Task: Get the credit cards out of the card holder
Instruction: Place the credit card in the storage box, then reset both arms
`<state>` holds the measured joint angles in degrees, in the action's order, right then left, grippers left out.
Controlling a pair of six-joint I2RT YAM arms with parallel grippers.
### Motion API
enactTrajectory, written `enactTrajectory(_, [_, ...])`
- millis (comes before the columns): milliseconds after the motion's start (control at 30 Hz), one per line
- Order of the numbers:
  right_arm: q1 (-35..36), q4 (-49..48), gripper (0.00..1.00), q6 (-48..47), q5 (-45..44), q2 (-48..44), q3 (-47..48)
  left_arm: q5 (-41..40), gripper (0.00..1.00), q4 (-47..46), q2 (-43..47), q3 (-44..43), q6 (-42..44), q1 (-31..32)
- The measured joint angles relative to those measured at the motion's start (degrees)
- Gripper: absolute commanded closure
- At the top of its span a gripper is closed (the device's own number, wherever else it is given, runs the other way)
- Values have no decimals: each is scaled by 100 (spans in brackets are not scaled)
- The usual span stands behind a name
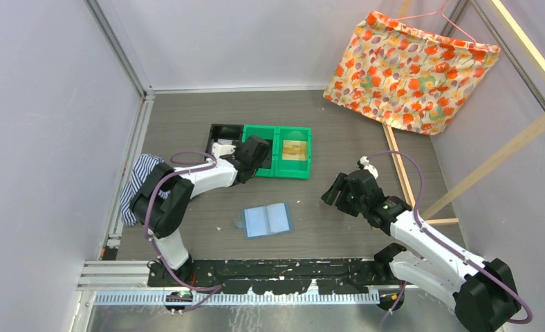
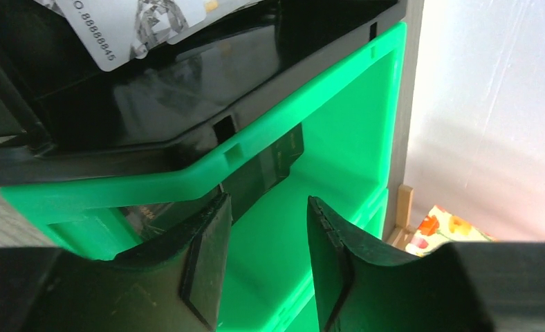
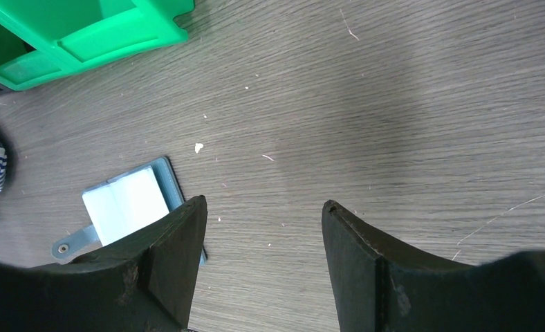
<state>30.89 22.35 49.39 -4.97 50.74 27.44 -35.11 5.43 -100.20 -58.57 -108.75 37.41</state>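
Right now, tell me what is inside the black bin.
A whitish card with printed digits sits in the black bin, as the left wrist view shows. The frame cuts off part of the card; from above, the left arm covers the bin's near side.

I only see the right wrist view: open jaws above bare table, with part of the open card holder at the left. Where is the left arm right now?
Observer: The left arm reaches to the far bins. Its open jaws hang over the green bin, right beside the black bin, with nothing between them.
Operator: Is any card out of the holder?
Observer: Yes. The left wrist view shows a whitish card printed with digits lying in the black bin.
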Motion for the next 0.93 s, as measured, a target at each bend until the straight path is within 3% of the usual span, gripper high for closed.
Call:
enactTrajectory(167, [0,2,22,-26,-15,2,-2,85,52,240,439,186,420,109])
enactTrajectory(200, [0,15,16,-35,-39,2,2,66,51,361,629,186,573,160])
enactTrajectory(233, [0,59,2,-63,-72,7,31,50,51,525,866,164,800,219])
enactTrajectory(267, [0,177,0,-114,-131,39,114,15,50,719,1088,114,1058,262])
enactTrajectory(433, [0,909,0,-595,-822,402,1252,-127,49,1648,2120,-476,2813,372])
enactTrajectory(567, [0,1458,0,-1021,-1786,673,2507,-302,47,2061,2747,-472,4304,369])
enactTrajectory(700, [-2,1888,0,-1355,-2675,920,3578,-531,57,2811,3185,-245,5678,367])
enactTrajectory(933, [-2,1928,0,-1668,-3099,748,3324,249,52,3512,4955,905,6988,345])
